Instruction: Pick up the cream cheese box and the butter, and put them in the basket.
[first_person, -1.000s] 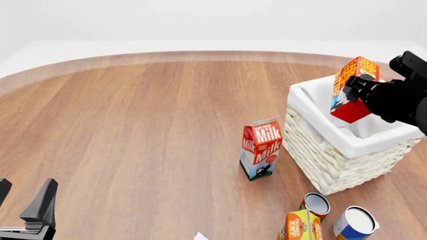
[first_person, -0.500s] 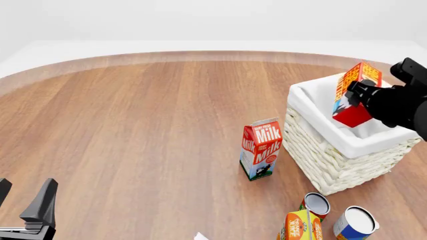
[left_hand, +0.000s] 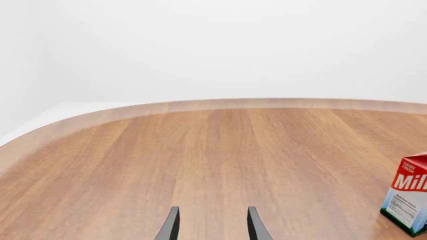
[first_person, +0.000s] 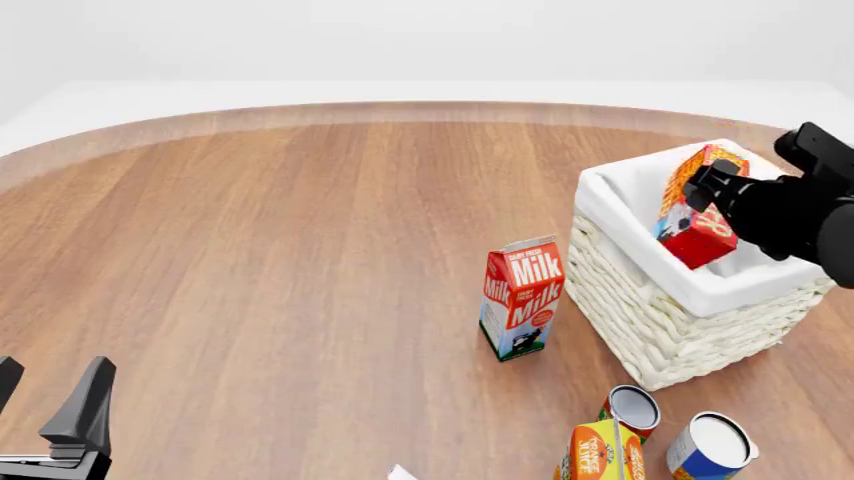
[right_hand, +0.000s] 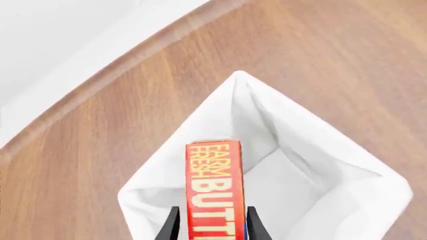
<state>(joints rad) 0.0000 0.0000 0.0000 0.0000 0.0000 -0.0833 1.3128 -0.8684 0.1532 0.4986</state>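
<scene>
The right gripper (first_person: 705, 196) was clamped on the small oblong red butter box with orange-yellow panels (first_person: 694, 210), holding it tilted over the big square cream-white woven wicker basket with the white cloth liner (first_person: 638, 300), which sat toward the right edge of the wooden table (first_person: 267, 250). In the right wrist view the butter box (right_hand: 214, 190) sat between the two fingers with the basket's open liner (right_hand: 313, 165) right underneath, so the lower end looked inside the rim already.

My take on doing this bit well: get the box lower into the basket before letting go, and keep it clear of the folded liner rim so it doesn't catch and tip out. Then open the fingers wide and lift straight up so they don't drag it back out.

The left gripper (left_hand: 212, 224) hung over bare wood near the front left corner of the table, fingers spread apart with nothing between them. The red-and-white milk carton (first_person: 521, 298) stood upright just beside the basket's left side, so worth not bumping it. Couldn't spot any cream cheese box in these views, so no idea if that half is done.
</scene>
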